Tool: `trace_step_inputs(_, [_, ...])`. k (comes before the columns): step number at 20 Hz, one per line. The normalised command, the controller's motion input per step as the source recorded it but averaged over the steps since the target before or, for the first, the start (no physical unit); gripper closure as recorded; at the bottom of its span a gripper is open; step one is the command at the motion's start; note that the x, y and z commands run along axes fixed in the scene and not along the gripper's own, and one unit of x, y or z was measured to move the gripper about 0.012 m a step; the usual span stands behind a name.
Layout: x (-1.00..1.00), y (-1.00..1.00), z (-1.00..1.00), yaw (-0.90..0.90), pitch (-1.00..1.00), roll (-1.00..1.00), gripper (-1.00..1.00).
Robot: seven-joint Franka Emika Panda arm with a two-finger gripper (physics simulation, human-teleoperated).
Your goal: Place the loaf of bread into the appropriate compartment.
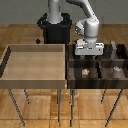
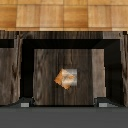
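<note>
The loaf of bread is seen lying loose on the floor of a cell of the dark divided bin, directly beneath the claw, whose fingers are spread apart and empty, so no descent or closing is needed.

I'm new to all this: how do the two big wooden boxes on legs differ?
The light-wood bin is one open, undivided space; the dark divided bin is split into cells. The light one looks empty, while a dark cell holds the loaf of bread. Both are walled, wooden and stand side by side.
</note>
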Motion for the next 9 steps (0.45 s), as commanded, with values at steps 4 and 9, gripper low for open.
trace_step_inputs(4, [0.00, 0.00, 0.00, 0.00, 0.00, 0.00, -1.00])
trace_step_inputs(9, [0.00, 0.00, 0.00, 0.00, 0.00, 0.00, -1.00])
